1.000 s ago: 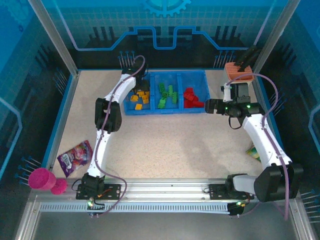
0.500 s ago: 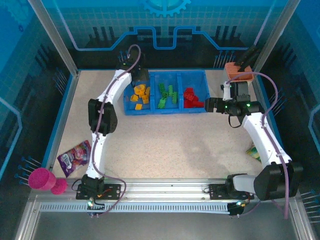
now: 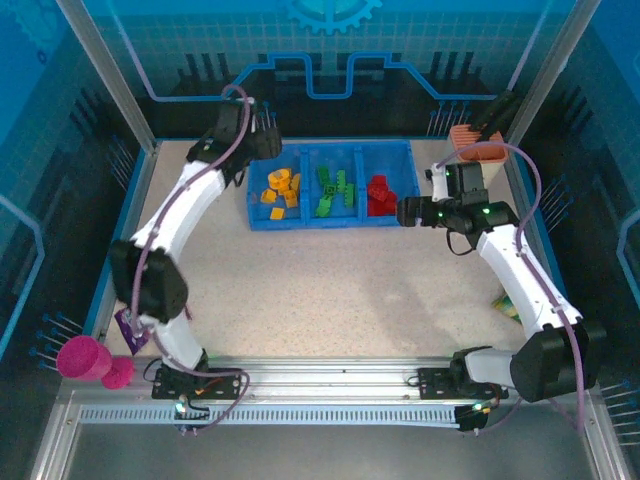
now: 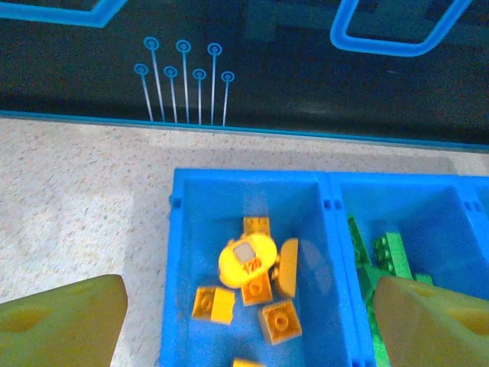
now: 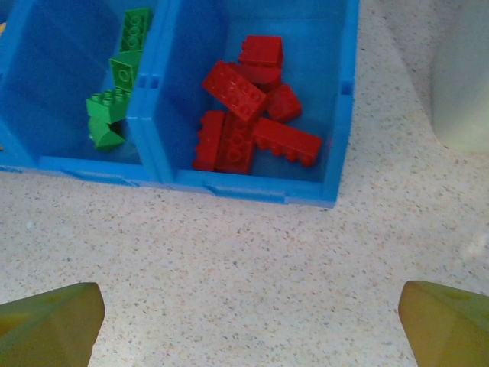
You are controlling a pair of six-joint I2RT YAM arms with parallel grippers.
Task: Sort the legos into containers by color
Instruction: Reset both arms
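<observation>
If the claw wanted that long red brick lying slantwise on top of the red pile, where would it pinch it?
The red brick lies studs up on top of the pile, its long sides mostly clear. So probably pinch across those two long sides at mid-length, coming straight down; the tray walls would block a sideways reach.

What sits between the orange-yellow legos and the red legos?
The green legos, in the middle compartment of the blue tray, as the top external view shows.
</observation>
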